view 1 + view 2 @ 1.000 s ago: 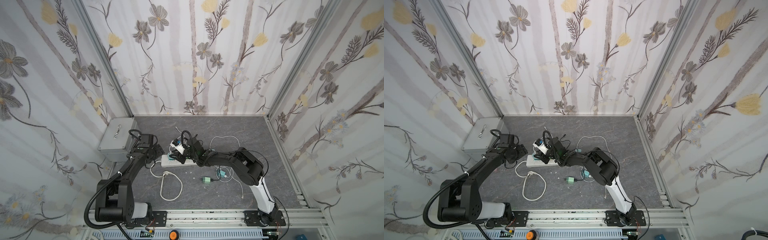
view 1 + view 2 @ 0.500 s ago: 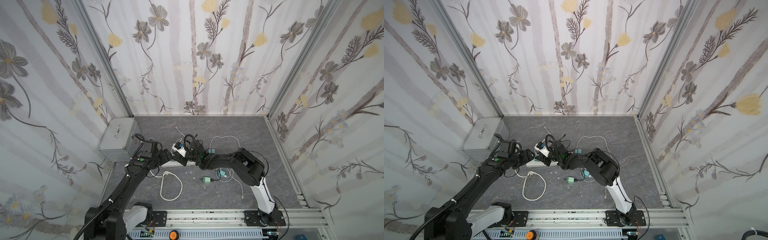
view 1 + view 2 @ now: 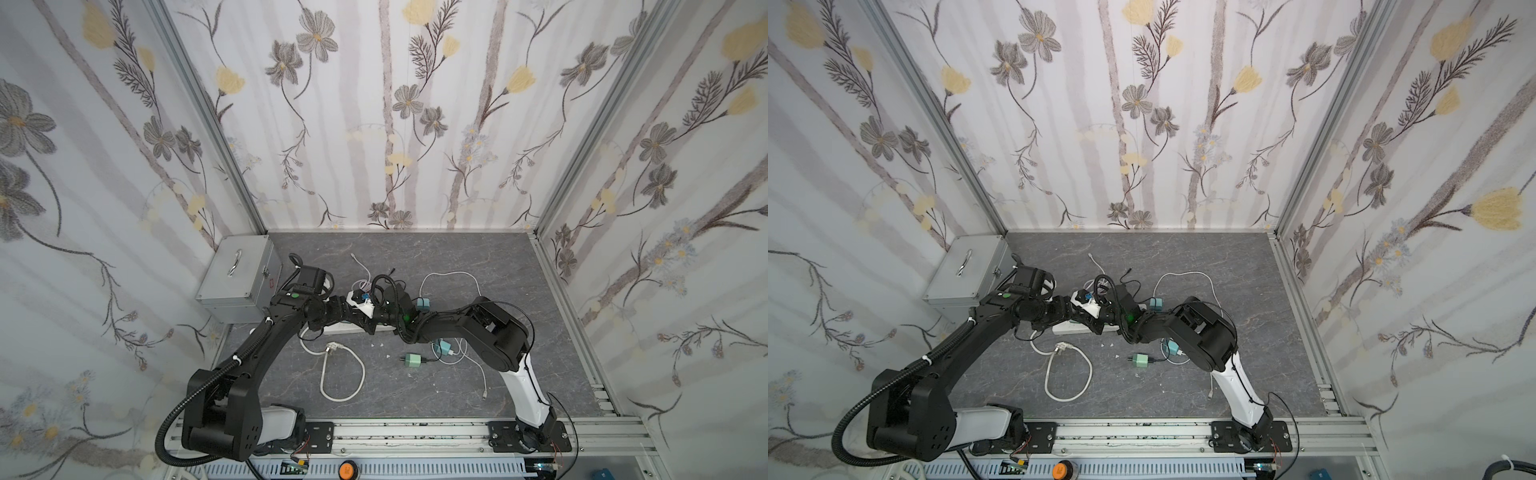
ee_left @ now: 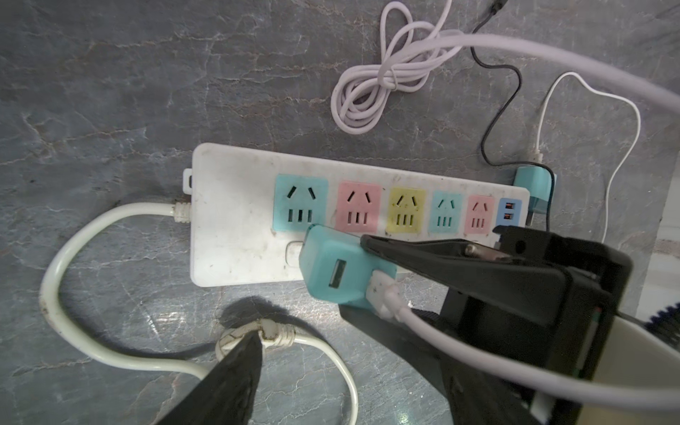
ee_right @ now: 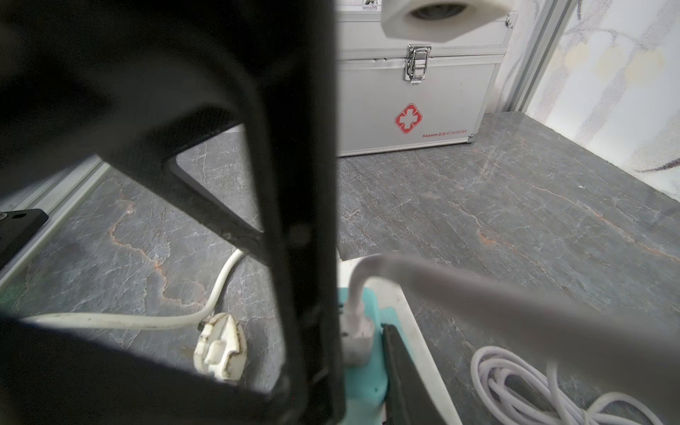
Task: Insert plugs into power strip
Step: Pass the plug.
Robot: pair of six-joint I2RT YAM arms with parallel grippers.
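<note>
The white power strip (image 4: pixel 235 206) lies flat with its row of pastel sockets empty; in both top views only its near edge (image 3: pixel 345 329) (image 3: pixel 1073 329) shows under the two wrists. My right gripper (image 4: pixel 353 276) (image 5: pixel 362 386) is shut on a teal plug (image 4: pixel 331 265) (image 5: pixel 364 395) with a white cable in it, held just over the strip's near edge by the teal end socket. My left gripper (image 4: pixel 331 353) hangs open close above it; one fingertip (image 4: pixel 250 346) is at the white three-prong plug (image 4: pixel 274 333). Three loose plugs (image 3: pixel 412 359) (image 3: pixel 444 347) (image 3: pixel 424 303) lie to the right.
A grey metal box (image 3: pixel 237 278) (image 5: pixel 415 92) stands at the back left corner. The strip's thick white cord (image 3: pixel 343 374) loops toward the front. A coiled white cable (image 4: pixel 382 84) lies behind the strip, and thin cables (image 3: pixel 449 276) trail at the right.
My left arm has swung from beside the grey box to over the strip, right next to the right gripper. The right gripper has stayed put with the teal plug.
</note>
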